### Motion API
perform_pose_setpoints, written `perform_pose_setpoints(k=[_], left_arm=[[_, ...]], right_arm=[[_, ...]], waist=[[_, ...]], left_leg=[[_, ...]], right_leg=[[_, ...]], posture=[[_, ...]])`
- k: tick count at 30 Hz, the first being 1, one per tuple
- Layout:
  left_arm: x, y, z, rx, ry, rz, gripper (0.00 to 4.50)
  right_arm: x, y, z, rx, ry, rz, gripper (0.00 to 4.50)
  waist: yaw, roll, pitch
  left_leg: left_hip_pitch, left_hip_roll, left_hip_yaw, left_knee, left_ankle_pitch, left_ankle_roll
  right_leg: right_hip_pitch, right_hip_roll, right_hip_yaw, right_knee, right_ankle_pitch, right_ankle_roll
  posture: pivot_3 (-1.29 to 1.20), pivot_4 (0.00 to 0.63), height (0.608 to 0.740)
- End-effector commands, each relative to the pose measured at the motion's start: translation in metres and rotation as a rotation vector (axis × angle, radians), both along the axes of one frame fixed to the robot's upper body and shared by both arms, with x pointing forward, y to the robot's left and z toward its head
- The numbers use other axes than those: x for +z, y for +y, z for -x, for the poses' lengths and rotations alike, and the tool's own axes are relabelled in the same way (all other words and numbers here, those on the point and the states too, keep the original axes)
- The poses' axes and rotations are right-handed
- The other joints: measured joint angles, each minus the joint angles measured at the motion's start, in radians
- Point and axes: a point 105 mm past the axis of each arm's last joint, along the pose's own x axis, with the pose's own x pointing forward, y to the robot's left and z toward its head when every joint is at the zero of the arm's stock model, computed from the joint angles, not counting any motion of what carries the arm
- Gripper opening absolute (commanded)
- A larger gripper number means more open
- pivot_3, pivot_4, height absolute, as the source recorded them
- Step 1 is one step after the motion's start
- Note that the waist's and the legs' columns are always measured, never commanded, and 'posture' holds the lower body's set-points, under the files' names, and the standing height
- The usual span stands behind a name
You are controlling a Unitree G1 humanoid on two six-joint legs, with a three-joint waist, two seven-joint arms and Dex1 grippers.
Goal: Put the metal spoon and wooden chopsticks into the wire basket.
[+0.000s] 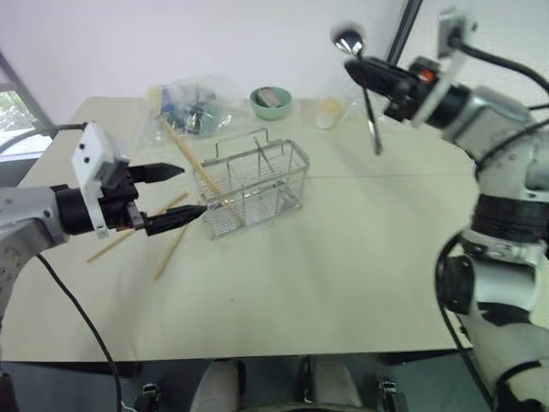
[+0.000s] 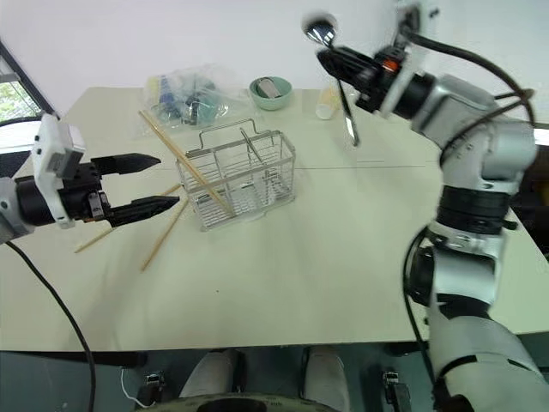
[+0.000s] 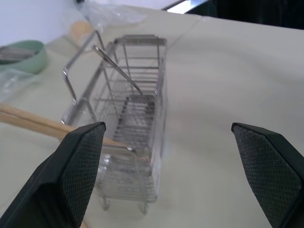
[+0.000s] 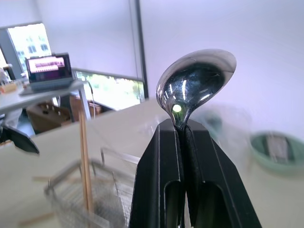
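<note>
Two end effectors: the right end effector (image 2: 330, 51), clenched on the metal spoon (image 2: 336, 73), holds it above the counter (image 2: 343, 240), while the left end effector (image 2: 146, 183) gapes beside the wire basket (image 2: 244, 176).

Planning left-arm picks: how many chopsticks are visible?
4: two chopsticks leaning in the basket, two on the table left of it. More may be hidden.

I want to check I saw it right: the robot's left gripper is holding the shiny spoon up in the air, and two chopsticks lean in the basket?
Not quite: the right gripper holds the metal spoon, as the right eye view shows. Two wooden chopsticks do lean in the wire basket.
</note>
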Motion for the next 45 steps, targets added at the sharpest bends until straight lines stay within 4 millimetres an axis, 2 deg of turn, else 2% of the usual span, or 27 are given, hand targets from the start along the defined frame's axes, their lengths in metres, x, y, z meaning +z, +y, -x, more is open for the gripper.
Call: perform_pose_setpoints(k=[1,4,7,14,18,21,27,28,34,39,42,44,45], left_arm=[[0.011,0.002,-0.005,0.024,-0.064,0.015,4.50],[0.012,0.001,-0.006,0.026,-0.070,0.022,4.50],[0.013,0.000,-0.005,0.031,-0.078,0.028,4.50],[0.014,0.005,-0.001,0.063,-0.089,0.029,4.50],[0.016,0.005,0.001,0.072,-0.096,0.032,4.50],[0.018,0.005,0.002,0.076,-0.101,0.031,4.50],[0.022,0.008,0.001,0.084,-0.107,0.032,4.50],[0.023,0.008,0.001,0.085,-0.107,0.032,4.50],[0.025,0.008,-0.004,0.084,-0.111,0.036,4.50],[0.028,0.008,-0.006,0.083,-0.117,0.036,4.50],[0.035,0.018,-0.003,0.117,-0.135,0.027,4.50],[0.041,0.029,-0.002,0.155,-0.143,0.021,4.50],[0.043,0.040,-0.002,0.195,-0.139,0.014,4.50]], right_arm=[[0.004,0.025,-0.014,-0.068,-0.045,-0.058,0.02],[-0.002,0.042,-0.026,-0.103,-0.041,-0.109,0.02],[-0.010,0.055,-0.039,-0.141,-0.022,-0.167,0.02],[-0.016,0.067,-0.050,-0.149,-0.016,-0.256,0.02],[-0.028,0.071,-0.054,-0.135,0.015,-0.282,0.02],[-0.039,0.070,-0.054,-0.123,0.044,-0.304,1.04],[-0.045,0.060,-0.053,-0.168,0.045,-0.297,4.25],[-0.046,0.058,-0.053,-0.177,0.043,-0.295,4.48],[-0.037,0.041,-0.050,-0.207,0.020,-0.295,4.48],[-0.009,0.018,-0.041,-0.195,-0.043,-0.272,4.48],[0.024,-0.009,-0.019,-0.118,-0.139,-0.180,4.48],[0.033,-0.020,-0.002,-0.055,-0.180,-0.081,4.48],[0.031,-0.025,0.011,-0.008,-0.201,0.007,4.48]], waist=[[0.000,0.000,0.000],[0.000,0.000,0.000],[-0.004,0.000,0.000],[-0.009,0.001,0.000],[-0.010,0.001,0.000],[-0.010,0.001,0.000],[-0.011,0.001,0.001],[-0.013,0.001,0.001],[-0.026,0.001,0.000],[-0.028,0.001,0.000],[-0.024,0.002,0.001],[-0.021,0.003,0.002],[-0.022,0.002,0.001]], left_leg=[[-0.001,0.000,0.000,0.000,0.000,0.000],[-0.010,-0.001,0.000,0.001,0.000,0.000],[-0.013,-0.003,0.001,0.002,0.001,0.000],[-0.015,-0.006,0.004,0.002,0.001,-0.001],[-0.014,-0.006,0.004,0.003,0.001,-0.001],[-0.014,-0.006,0.004,0.004,0.001,-0.001],[-0.015,-0.002,0.002,0.006,0.001,0.000],[-0.015,-0.001,0.002,0.006,0.001,0.000],[-0.016,-0.001,0.002,0.008,0.001,0.000],[-0.016,-0.001,0.003,0.008,0.001,0.000],[-0.017,-0.001,0.002,0.009,0.001,0.000],[-0.018,-0.001,0.002,0.009,0.000,0.000],[-0.018,-0.001,0.002,0.009,0.000,0.001]], right_leg=[[-0.001,0.000,0.000,0.001,0.000,0.000],[-0.009,0.001,0.000,0.004,0.001,0.001],[-0.009,0.000,0.000,0.005,0.001,0.001],[-0.009,0.000,0.000,0.006,0.001,0.001],[-0.010,0.000,0.000,0.006,0.001,0.001],[-0.010,0.001,0.000,0.006,0.001,0.001],[-0.009,0.016,0.000,0.006,0.001,0.001],[-0.009,0.016,0.000,0.007,0.001,0.001],[-0.011,0.015,0.000,0.017,0.000,0.000],[-0.011,0.015,0.000,0.017,0.000,0.000],[-0.011,0.015,0.000,0.016,0.000,0.000],[-0.014,0.014,0.000,0.016,0.000,0.000],[-0.014,0.014,0.000,0.015,0.000,0.000]], posture=[[0.00,0.150,0.633],[0.00,0.150,0.633],[0.00,0.150,0.633],[0.00,0.150,0.633],[0.00,0.150,0.633],[0.00,0.150,0.633],[0.00,0.150,0.633],[0.00,0.150,0.633],[0.00,0.150,0.633],[0.00,0.150,0.633],[0.00,0.150,0.633],[0.00,0.150,0.633],[0.00,0.150,0.633]])
